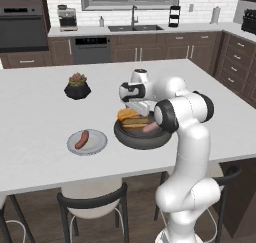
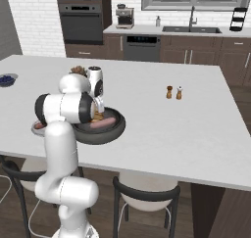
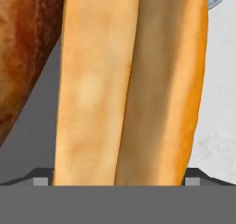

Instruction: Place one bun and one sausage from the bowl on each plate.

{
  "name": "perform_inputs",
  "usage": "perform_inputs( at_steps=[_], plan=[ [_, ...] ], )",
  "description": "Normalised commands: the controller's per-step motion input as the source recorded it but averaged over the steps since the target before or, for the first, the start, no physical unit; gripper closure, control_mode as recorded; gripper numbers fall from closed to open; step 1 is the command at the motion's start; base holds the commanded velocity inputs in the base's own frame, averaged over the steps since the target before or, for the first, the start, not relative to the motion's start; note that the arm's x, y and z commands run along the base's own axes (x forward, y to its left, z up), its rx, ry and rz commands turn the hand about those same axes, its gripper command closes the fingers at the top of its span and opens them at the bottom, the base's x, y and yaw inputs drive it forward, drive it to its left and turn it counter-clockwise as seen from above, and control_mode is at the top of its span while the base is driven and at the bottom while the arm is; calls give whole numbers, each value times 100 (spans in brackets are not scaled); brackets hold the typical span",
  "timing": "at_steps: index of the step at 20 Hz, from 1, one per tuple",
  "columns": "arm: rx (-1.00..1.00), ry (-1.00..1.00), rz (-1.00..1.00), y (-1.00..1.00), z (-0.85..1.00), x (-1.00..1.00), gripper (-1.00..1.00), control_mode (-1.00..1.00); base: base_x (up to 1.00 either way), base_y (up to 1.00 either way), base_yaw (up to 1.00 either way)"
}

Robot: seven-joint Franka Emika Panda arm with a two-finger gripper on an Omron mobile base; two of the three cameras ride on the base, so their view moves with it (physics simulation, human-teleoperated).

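The tool (image 1: 134,108) hangs low over the bun (image 1: 131,118) in the dark bowl (image 1: 141,138) on the white worktop (image 1: 40,112), its jaws closed on the bun. A sausage (image 1: 150,128) lies in the bowl just right of the bun, below the tool. Left of and below the tool sits a grey plate (image 1: 96,143) holding another sausage (image 1: 82,139), and a potted plant (image 1: 77,87) stands farther left.

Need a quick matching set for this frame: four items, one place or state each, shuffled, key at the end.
Items:
1. reddish-brown sausage
2. golden split bun
3. black faceted plant pot
4. two-finger gripper

Descriptions:
A. closed on the bun
B. lies on the grey round plate
C. stands on the white counter, behind the plate
D. lies in the wide dark bowl

Pairs: 1-B, 2-D, 3-C, 4-A
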Motion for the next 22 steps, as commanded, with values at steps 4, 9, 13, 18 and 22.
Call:
perform_inputs(
  at_steps=[4,9,13,18,22],
  plan=[
    [0,-4,0,0,6,-7,100,-100,0,0,0],
    [0,-11,0,4,54,-39,100,-100,0,0,0],
    [0,-7,0,46,64,-42,100,-100,0,0,0],
    [0,-1,9,89,21,-53,100,-100,0,0,0],
    [-2,0,15,100,0,-47,100,-100,0,0,0]
  ],
)
